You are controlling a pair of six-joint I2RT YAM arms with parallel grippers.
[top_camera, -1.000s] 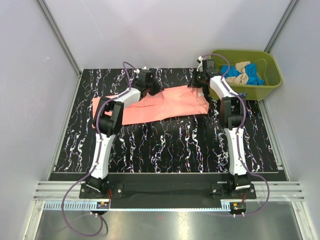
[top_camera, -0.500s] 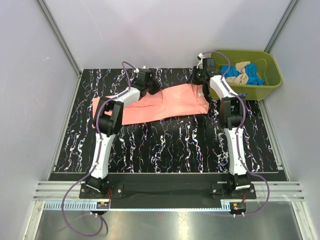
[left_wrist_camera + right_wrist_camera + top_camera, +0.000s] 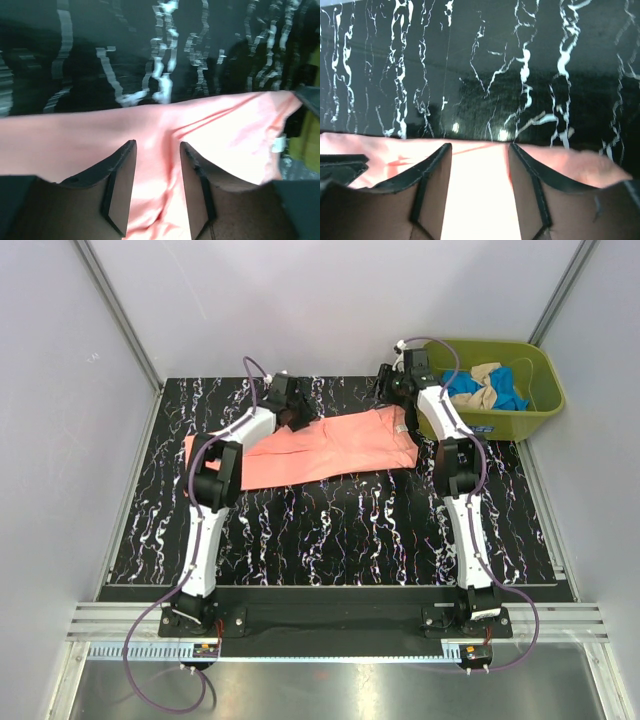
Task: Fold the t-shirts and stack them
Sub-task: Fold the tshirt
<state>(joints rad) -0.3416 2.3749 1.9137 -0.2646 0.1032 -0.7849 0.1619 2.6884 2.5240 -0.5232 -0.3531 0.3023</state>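
1. Left arm: it rises from its base at the bottom left of the top view, elbow bent, forearm reaching to the upper middle. The left gripper (image 3: pixel 298 412) sits over the upper edge of the salmon-pink t-shirt (image 3: pixel 330 445).
2. Left gripper state: in the wrist view its fingers (image 3: pixel 120 185) stand moderately apart. Pink cloth shows in the gap and nothing is pinched.
3. Right arm: it stretches almost straight up the right of the frame. The right gripper (image 3: pixel 392 390) is at the shirt's upper right corner.
4. Right gripper state: its fingers (image 3: pixel 432 190) are parted fairly wide over flat pink cloth (image 3: pixel 480 165), with no grip on it.
5. Task item: the pink shirt lies as a long band across the upper middle of the black marbled counter (image 3: pixel 350 530), its right end higher than its left.
6. Surroundings: the olive-green tub (image 3: pixel 545 405) stands at the upper right, and the right forearm passes just beside its left wall. Purple cables loop off both arms.
7. Count: two arms, two grippers, one tub and one pink shirt on the counter. One blue t-shirt (image 3: pixel 510 395) and one beige-tan t-shirt (image 3: pixel 485 380) are bunched in the tub; whether more lie beneath them cannot be told.
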